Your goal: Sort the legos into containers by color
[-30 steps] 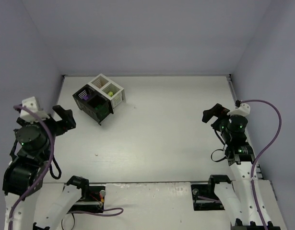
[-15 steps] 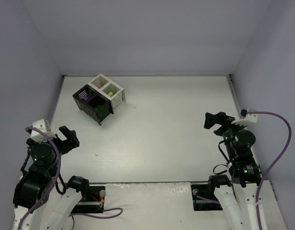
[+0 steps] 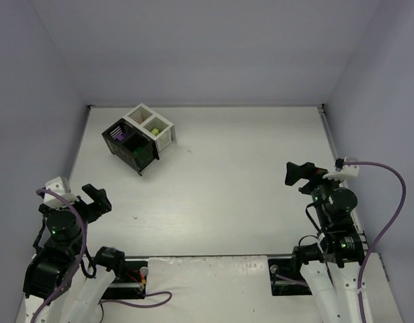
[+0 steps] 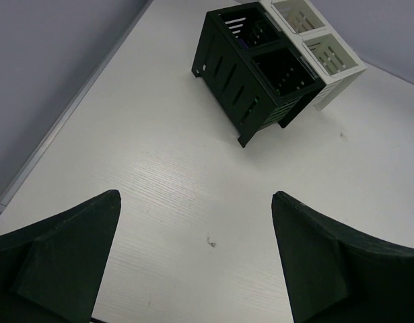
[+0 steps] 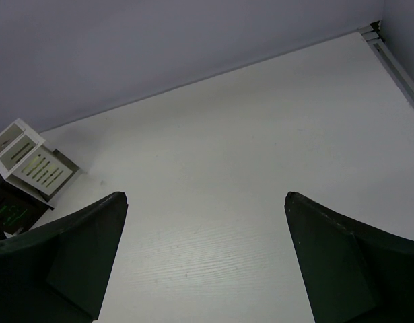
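Since the earlier frames both arms have drawn back toward the near edge of the table (image 3: 247,168); the containers (image 3: 165,140) have not shifted. The left end effector (image 3: 95,200) is released, its fingers spread wide over bare table with nothing between them. The right end effector (image 3: 299,173) is likewise released and empty, well apart from the containers.

In the left wrist view the slatted walls hide most of the bin interiors. In the right wrist view the cluster is cut off at the left edge.

The containers stand at the far left of the table. The legos (image 3: 153,127) lie inside them:
- left black bin: purple;
- near black bin: dark green;
- right white bin: lime-yellow;
- far white bin: contents cannot be made out.

Piece counts are too small to tell.
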You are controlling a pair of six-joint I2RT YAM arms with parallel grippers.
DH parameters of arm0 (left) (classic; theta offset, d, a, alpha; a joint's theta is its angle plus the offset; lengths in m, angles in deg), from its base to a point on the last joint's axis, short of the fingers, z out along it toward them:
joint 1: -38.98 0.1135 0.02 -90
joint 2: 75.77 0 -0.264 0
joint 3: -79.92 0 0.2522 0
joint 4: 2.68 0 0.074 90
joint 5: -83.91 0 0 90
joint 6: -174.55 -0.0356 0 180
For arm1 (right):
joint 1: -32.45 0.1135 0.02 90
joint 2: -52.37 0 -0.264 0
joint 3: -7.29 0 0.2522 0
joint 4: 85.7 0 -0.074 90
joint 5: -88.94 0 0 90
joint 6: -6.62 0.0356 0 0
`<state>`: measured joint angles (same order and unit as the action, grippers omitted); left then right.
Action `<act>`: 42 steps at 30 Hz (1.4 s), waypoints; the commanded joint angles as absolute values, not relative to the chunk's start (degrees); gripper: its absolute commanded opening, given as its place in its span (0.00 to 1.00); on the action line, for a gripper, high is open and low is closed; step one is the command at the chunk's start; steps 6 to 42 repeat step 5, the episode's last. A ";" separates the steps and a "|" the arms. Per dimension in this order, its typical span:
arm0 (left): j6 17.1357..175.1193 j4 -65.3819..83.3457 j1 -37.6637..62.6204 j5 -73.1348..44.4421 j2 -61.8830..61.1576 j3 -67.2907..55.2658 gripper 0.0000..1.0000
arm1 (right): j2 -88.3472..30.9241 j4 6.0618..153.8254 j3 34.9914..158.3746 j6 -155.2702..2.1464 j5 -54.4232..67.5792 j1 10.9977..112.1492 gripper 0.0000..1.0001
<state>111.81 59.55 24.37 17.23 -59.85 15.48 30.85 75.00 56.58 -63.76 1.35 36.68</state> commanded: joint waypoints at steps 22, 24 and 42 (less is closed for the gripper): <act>112.50 57.23 24.65 18.09 -57.85 15.88 0.87 | 31.27 80.01 56.29 -64.30 2.54 36.93 1.00; 112.50 57.23 24.65 18.09 -57.85 15.88 0.87 | 31.27 80.01 56.29 -64.30 2.54 36.93 1.00; 112.50 57.23 24.65 18.09 -57.85 15.88 0.87 | 31.27 80.01 56.29 -64.30 2.54 36.93 1.00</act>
